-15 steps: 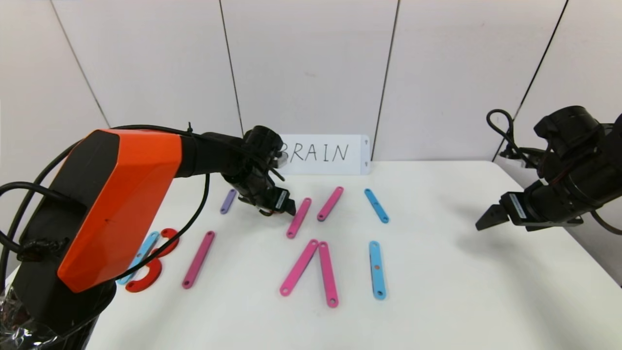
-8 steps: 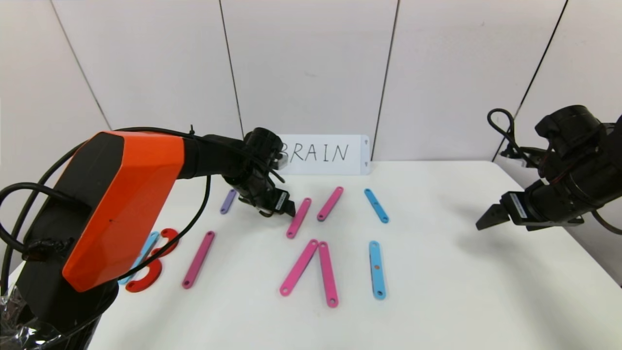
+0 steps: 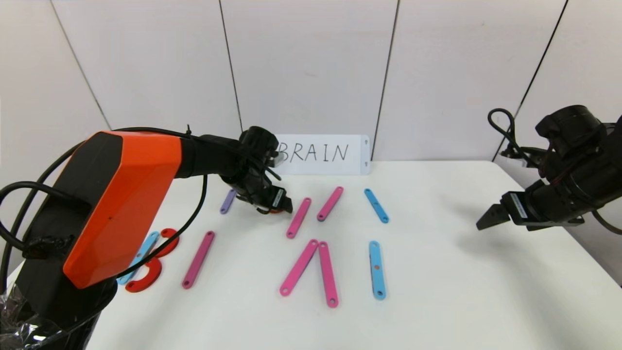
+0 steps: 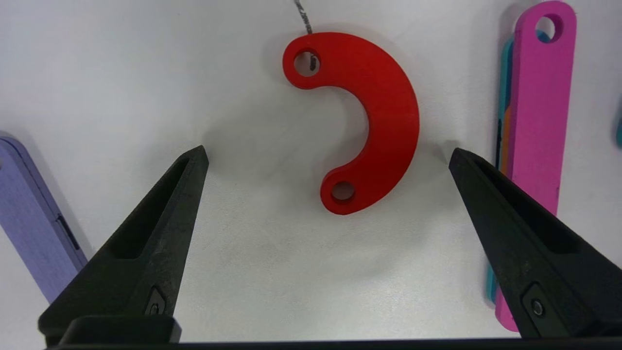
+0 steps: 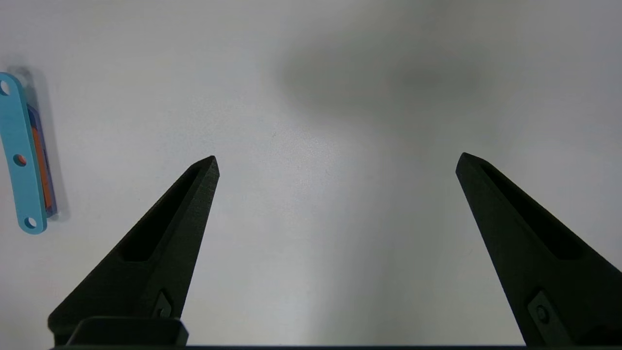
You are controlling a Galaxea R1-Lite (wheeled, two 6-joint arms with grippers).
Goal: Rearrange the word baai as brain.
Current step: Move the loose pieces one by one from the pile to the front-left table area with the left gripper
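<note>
Our left end effector (image 3: 284, 206) hangs low over the far middle of the white table (image 3: 437, 301), its fingers spread wide with nothing between them. In the left wrist view a red arc (image 4: 369, 116) lies flat on the table just ahead of the fingertips, touching neither. A purple bar (image 3: 228, 201) lies to one side of it and a pink bar (image 3: 298, 218) to the other, the pink one resting on top of a blue piece. The other pieces of the word are scattered across the table: two pink bars meeting in a peak (image 3: 313, 267), a blue bar (image 3: 376, 270) beside them, another blue bar (image 3: 376, 205) farther back, and two red arcs with a blue bar (image 3: 146, 257) near our left arm's base. Our right end effector (image 3: 488, 218) hovers well off to the right, also wide open and empty, above bare table. A white card (image 3: 323, 154) reading BRAIN leans against the wall.
</note>
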